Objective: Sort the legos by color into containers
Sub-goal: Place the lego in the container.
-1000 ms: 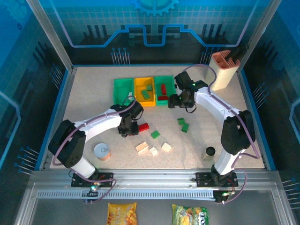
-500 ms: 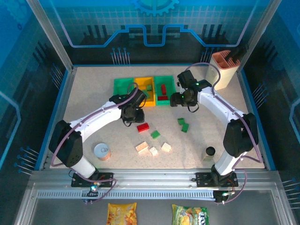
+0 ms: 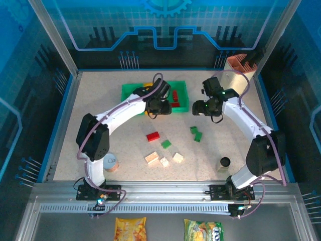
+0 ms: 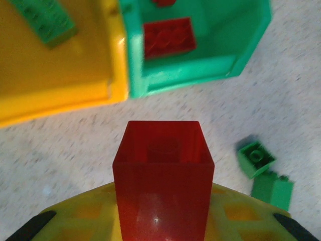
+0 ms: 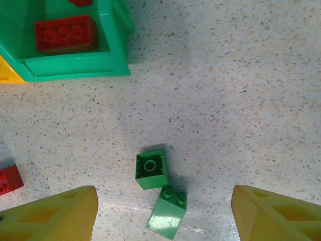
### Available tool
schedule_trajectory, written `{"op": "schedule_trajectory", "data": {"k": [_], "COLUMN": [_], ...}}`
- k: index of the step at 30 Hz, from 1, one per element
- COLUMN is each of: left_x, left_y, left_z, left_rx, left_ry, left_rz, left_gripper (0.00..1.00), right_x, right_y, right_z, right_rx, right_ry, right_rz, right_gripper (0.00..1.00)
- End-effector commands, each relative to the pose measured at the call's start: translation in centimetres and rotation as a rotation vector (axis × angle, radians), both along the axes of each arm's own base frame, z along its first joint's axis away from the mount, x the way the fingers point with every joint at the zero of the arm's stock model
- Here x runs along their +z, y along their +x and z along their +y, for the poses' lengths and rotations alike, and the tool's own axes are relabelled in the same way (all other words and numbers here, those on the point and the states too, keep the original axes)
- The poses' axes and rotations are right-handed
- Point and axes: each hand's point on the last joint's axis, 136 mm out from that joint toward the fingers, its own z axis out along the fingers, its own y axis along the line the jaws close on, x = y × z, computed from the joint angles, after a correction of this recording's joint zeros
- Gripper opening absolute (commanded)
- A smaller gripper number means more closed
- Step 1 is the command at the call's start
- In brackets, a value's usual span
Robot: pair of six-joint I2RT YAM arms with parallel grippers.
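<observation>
At your far left the tin can point(image 3: 109, 162) stands near the left arm's base, well apart from the bricks. The left arm point(image 3: 118, 114) reaches across the row of three containers. From above you see the left green bin point(image 3: 131, 92) and the right green bin point(image 3: 182, 89), and the arm covers the middle one. The left gripper point(image 3: 159, 104) is clamped on one red lego point(image 4: 161, 165), which points at the seam between the yellow bin point(image 4: 60, 70) and the right green bin. Two green bricks lie in the yellow bin, and at least two red bricks point(image 3: 175, 95) lie in the right green bin.

Loose on the table point(image 3: 100, 100) in front of the bins you have one red brick point(image 3: 153, 136), one single green brick point(image 3: 166, 143), three cream bricks point(image 3: 164, 161) close together, and a pair of green bricks point(image 5: 151, 169) touching each other. The right gripper point(image 5: 164, 201) has its jaws spread wide and grips nothing; in its wrist view that pair lies between the two fingers. Farther right, the black cup point(image 3: 224, 161) stands near the right arm's base, and the tall holder point(image 3: 235, 75) stands in the far right corner.
</observation>
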Motion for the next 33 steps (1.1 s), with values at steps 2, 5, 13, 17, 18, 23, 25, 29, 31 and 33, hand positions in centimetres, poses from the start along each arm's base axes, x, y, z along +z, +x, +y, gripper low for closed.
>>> {"op": "schedule_trajectory", "data": {"k": [2, 5, 13, 17, 18, 23, 25, 29, 31, 33], "left_x": [1.8, 1.9, 0.6, -0.5, -0.8, -1.9, -1.8, -0.7, 0.4, 1.7], "left_y": [3.1, 5.0, 9.8, 11.6, 12.1, 13.3, 13.4, 13.1, 12.8, 12.3], "left_z": [-3.5, -4.9, -7.3, -7.4, -7.4, -7.2, -7.0, -6.8, -6.8, -6.6], "left_rx": [-0.056, -0.061, -0.05, -0.03, -0.024, -0.009, -0.004, -0.016, -0.028, -0.038], "left_ry": [-0.085, -0.119, -0.175, -0.173, -0.168, -0.174, -0.177, -0.182, -0.19, -0.197], "left_rz": [-0.088, -0.119, -0.175, -0.185, -0.188, -0.178, -0.176, -0.187, -0.199, -0.212], "left_gripper": [0.35, 0.35, 0.35, 0.36, 0.36, 0.44, 0.5, 0.55, 0.55, 0.56], "right_x": [0.9, 1.2, 1.7, 1.7, 1.8, 1.9, 2.0, 2.3, 2.5, 2.6], "right_y": [-1.3, -1.7, -2.8, -3.3, -3.4, -3.9, -4.0, -4.2, -4.2, -4.1], "right_z": [-1.5, -2.1, -3.0, -3.3, -3.4, -3.7, -3.8, -3.8, -3.7, -3.5], "right_rx": [-0.014, -0.024, -0.038, -0.043, -0.043, -0.045, -0.046, -0.046, -0.046, -0.044], "right_ry": [-0.005, -0.005, -0.005, -0.007, -0.008, -0.012, -0.014, -0.012, -0.004, 0.006], "right_rz": [-0.007, -0.008, -0.014, -0.013, -0.013, -0.012, -0.011, -0.016, -0.019, -0.021], "right_gripper": [0.72, 0.72, 0.72, 0.72, 0.72, 0.72, 0.72, 0.72, 0.72, 0.72]}}
